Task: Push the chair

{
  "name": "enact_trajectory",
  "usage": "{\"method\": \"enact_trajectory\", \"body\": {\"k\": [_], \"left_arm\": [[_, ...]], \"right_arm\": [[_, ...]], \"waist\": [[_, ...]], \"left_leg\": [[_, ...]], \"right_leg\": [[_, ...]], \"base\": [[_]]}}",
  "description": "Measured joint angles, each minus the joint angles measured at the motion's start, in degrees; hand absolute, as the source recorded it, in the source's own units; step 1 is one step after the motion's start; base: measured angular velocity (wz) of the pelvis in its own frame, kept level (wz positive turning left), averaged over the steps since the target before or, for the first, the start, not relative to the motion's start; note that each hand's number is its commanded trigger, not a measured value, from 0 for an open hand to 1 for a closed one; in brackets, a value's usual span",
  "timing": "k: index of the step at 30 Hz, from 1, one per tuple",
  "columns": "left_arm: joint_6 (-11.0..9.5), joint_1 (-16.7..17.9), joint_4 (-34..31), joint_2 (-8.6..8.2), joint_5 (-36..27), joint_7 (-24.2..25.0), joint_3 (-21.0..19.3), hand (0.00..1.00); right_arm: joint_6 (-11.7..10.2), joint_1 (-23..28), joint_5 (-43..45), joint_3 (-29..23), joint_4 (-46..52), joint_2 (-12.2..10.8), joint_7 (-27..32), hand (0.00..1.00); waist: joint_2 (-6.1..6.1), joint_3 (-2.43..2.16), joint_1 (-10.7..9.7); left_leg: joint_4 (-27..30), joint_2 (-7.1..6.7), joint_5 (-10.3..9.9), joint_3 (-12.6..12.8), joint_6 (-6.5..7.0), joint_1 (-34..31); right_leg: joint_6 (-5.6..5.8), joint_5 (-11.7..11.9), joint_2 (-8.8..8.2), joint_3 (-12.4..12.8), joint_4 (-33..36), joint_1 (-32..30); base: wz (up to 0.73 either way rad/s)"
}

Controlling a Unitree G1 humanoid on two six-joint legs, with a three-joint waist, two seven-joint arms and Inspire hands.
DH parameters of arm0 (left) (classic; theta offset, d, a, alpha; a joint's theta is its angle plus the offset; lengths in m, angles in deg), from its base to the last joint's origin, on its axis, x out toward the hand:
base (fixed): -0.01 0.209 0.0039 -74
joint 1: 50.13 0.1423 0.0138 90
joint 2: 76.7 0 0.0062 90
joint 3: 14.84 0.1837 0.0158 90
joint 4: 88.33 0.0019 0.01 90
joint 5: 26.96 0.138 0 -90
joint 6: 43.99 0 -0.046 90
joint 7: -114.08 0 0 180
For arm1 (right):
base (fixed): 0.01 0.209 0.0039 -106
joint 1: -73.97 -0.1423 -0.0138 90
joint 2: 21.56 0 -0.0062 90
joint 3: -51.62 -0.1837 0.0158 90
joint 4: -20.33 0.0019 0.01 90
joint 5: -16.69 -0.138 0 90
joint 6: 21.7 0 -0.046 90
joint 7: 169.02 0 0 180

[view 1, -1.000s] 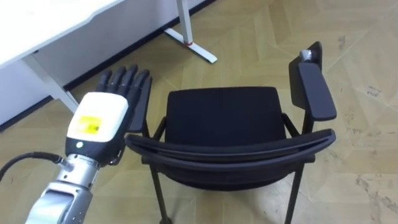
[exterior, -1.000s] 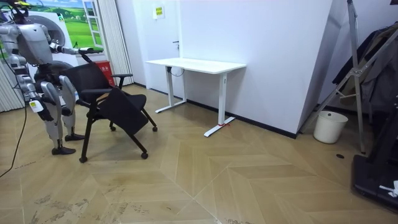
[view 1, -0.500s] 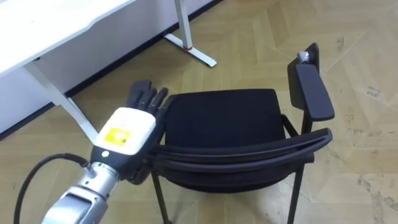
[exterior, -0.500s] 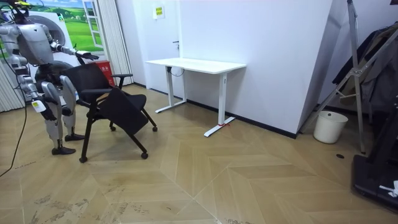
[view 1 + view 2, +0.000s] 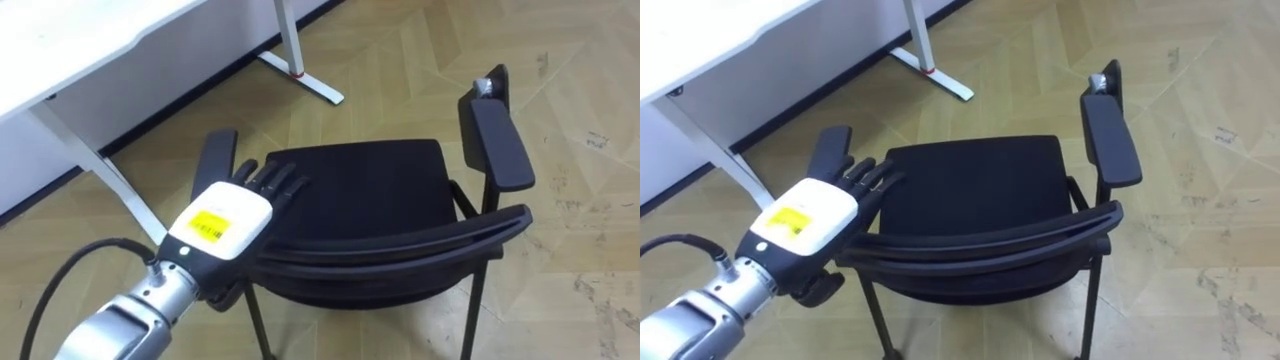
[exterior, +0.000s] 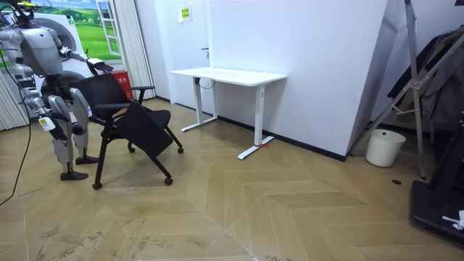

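The left hand point(image 5: 215, 225) is reaching over the chair point(image 5: 370, 195) backrest's left end, fingers point(image 5: 278, 180) straight, side by side. Pushing well likely means pressing the palm flat, low and steady.

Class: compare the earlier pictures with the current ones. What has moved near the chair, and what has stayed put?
The left hand, open, has swung to the robot's right, from over the left armrest to the left end of the backrest, fingers out over the seat. It grips nothing. The chair, white desk and hanging right hand stayed put.
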Motion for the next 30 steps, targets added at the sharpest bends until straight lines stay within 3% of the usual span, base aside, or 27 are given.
{"method": "enact_trajectory", "body": {"k": [6,10,12,17,23,30], "left_arm": [[0.2,-0.1,0.0,0.02,-0.1,1.5,0.0,0.0],[0.6,-0.2,0.5,-0.21,-3.4,2.2,0.0,0.0],[1.0,-0.2,2.0,-0.71,-4.6,2.3,0.0,0.0],[2.8,-0.2,10.4,-3.97,-6.6,1.9,0.2,0.0],[3.1,-1.4,13.6,-6.45,-6.6,-0.7,0.2,0.0],[4.2,-2.3,15.2,-6.76,-6.5,-1.9,0.8,0.0]], "right_arm": [[0.0,-0.2,-0.3,0.4,-1.1,0.0,0.0,0.0],[0.0,-0.2,-0.3,1.5,-1.2,0.1,0.9,0.0],[0.0,-0.2,0.0,1.4,-1.2,0.1,1.5,0.0],[0.3,0.5,0.1,1.4,-0.8,0.3,2.6,0.0],[0.7,0.8,-0.7,1.4,1.1,0.5,3.4,0.0],[1.4,0.9,-0.9,1.4,1.9,0.5,3.8,0.0]], "waist": [[0.49,0.11,-0.3],[0.43,0.15,-0.8],[0.49,0.14,-1.3],[0.41,0.28,-1.9],[-0.03,0.44,-1.8],[-0.9,-0.04,-2.7]], "left_leg": [[0.0,-0.04,0.0,0.0,0.0,0.0],[0.0,-0.04,0.0,0.1,0.0,0.3],[0.0,0.0,0.0,0.1,0.0,0.4],[-0.2,0.27,0.0,0.4,0.0,1.0],[-0.2,0.26,0.0,1.7,0.0,1.4],[-0.2,0.24,0.0,1.8,0.0,1.6]], "right_leg": [[-0.03,-0.2,0.0,0.1,-0.1,-0.3],[-0.04,-0.2,-0.01,0.1,-0.1,-0.1],[-0.04,-0.2,0.0,0.2,0.0,-0.1],[-0.06,-0.2,0.21,0.3,0.4,0.1],[-0.15,-0.3,0.13,0.6,0.9,0.0],[-0.07,-0.4,0.17,0.9,1.3,0.1]], "base": [[0.0],[-0.02],[-0.02],[-0.03],[-0.04],[0.02]]}}
